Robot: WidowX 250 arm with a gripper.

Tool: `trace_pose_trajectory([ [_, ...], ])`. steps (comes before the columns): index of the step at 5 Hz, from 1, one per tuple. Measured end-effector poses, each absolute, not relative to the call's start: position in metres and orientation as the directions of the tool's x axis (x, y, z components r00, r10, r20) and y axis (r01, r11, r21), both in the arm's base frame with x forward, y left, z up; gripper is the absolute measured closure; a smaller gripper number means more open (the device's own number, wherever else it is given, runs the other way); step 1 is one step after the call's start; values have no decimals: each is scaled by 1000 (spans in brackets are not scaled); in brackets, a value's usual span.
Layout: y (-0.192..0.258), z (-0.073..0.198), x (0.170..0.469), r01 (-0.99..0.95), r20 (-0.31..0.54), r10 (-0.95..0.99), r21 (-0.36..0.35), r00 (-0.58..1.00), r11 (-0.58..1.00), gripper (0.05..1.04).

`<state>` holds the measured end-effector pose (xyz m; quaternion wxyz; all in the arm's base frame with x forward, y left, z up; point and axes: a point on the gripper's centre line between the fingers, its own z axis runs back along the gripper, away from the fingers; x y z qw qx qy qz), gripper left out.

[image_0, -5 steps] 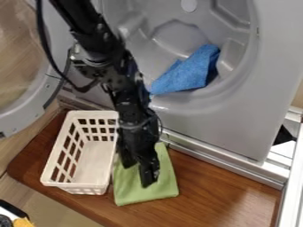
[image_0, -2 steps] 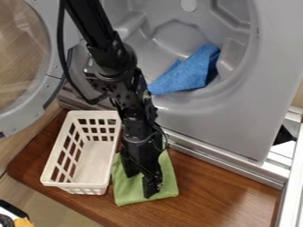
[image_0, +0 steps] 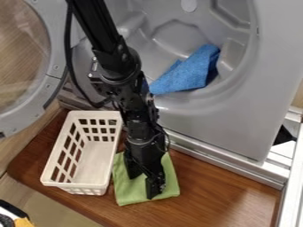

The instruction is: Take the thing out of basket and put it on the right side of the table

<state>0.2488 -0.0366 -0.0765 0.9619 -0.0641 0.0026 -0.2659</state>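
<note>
The gripper (image_0: 144, 186) hangs over the green cloth (image_0: 129, 193), jaws spread apart, beside the white basket (image_0: 89, 166) on the wooden table (image_0: 225, 195); a blue cloth (image_0: 184, 76) lies inside the grey drum (image_0: 177, 37).

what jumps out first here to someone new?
The black arm, slanting down from the top edge, its claw over a green cloth on the wood table. Then the blue cloth in the grey drum behind, and the white basket left of the green cloth.
</note>
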Motion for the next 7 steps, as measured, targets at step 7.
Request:
trace_pose_trajectory([
  [7,-173,-71,257,817,152,-803,-128,576,562,83],
])
